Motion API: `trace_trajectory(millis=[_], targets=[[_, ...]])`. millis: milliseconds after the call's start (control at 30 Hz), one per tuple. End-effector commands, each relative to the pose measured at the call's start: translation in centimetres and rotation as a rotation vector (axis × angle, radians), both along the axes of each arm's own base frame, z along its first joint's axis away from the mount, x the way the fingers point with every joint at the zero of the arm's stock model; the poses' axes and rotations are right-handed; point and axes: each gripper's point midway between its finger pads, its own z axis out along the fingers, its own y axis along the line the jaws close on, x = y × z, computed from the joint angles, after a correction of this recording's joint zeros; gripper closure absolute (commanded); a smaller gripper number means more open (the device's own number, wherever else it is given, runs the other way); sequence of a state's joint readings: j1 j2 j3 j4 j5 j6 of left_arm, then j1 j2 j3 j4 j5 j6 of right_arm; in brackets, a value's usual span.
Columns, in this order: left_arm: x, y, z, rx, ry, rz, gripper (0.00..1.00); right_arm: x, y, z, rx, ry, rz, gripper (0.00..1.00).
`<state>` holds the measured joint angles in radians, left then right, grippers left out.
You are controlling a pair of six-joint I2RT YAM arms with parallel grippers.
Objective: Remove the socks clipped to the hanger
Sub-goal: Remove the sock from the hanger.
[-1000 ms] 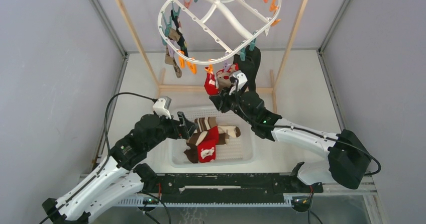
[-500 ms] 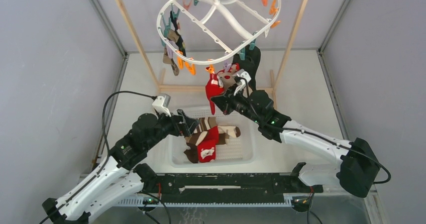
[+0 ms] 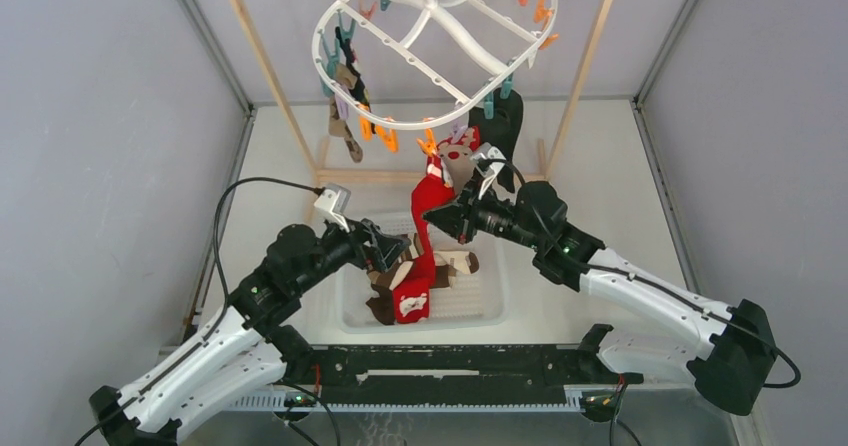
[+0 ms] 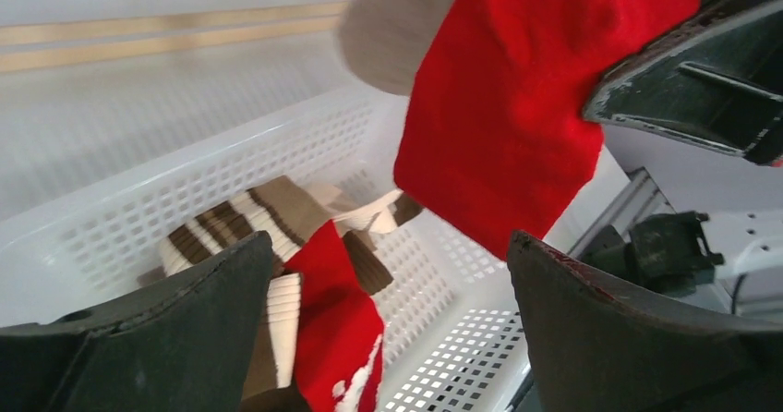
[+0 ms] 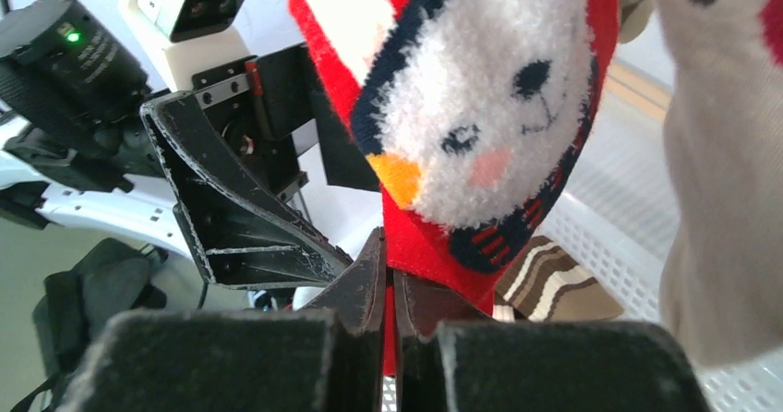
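The white oval hanger [image 3: 470,46] hangs from the metal rod, with orange and teal clips. A red sock [image 3: 428,216] hangs stretched from an orange clip at its near rim. My right gripper [image 3: 447,216] is shut on this red sock [image 5: 480,135], near its lower end. A beige sock [image 3: 462,161] and a black sock [image 3: 500,116] hang beside it. Brown and dark socks [image 3: 345,91] hang at the left rim. My left gripper [image 3: 395,251] is open and empty over the basket, just below the red sock [image 4: 517,107].
The white perforated basket [image 3: 480,311] under the hanger holds a brown striped sock [image 3: 405,251] and a red sock with white marks [image 3: 412,291]. The wooden rack's uprights [image 3: 262,61] stand on either side of the hanger. Grey walls close both sides.
My right gripper has pulled the red sock up and toward the near side, stretching it long. The hanger's near rim has swung. My left gripper has shifted slightly right.
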<state>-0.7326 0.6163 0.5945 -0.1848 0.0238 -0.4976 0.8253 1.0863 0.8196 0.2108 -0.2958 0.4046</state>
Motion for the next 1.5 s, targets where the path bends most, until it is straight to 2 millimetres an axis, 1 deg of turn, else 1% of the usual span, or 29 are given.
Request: trace_trajectory(millis=[0,100,233,533,700,867,1033,1267,1467], targets=[[-1.2,-2.1,3.0,-0.096,-0.117,-0.149,0.0,-1.7,-0.2,2.0,0.054,0.009,0.07,0.95],[-1.9,-2.7,3.9,-0.126,-0.153,-0.204,0.0,-1.9,-0.2,2.3,0.069,0.016,0.085,0.95],[-2.5,-3.1,4.4,-0.148,-0.176,-0.24,0.0,-2.0,0.0,2.8,0.088,0.032,0.099,0.95],[-1.7,-3.4,3.3,-0.112,-0.161,-0.215,0.0,-2.6,0.8,3.7,0.109,0.056,0.147,0.97],[-1.1,-3.6,2.7,-0.088,-0.152,-0.206,0.0,-2.7,0.8,4.1,0.116,0.057,0.155,0.98],[-1.1,-4.2,2.3,-0.083,-0.146,-0.217,0.0,-2.7,0.9,4.5,0.119,0.053,0.155,0.99],[-1.2,-4.8,2.5,-0.096,-0.16,-0.236,0.0,-2.6,1.2,4.8,0.125,0.053,0.162,0.99],[-1.2,-5.0,3.4,-0.119,-0.196,-0.243,0.0,-2.5,1.4,4.5,0.12,0.065,0.166,1.0],[-1.1,-5.5,3.0,-0.12,-0.197,-0.256,0.0,-2.4,1.5,4.5,0.124,0.065,0.165,1.0]])
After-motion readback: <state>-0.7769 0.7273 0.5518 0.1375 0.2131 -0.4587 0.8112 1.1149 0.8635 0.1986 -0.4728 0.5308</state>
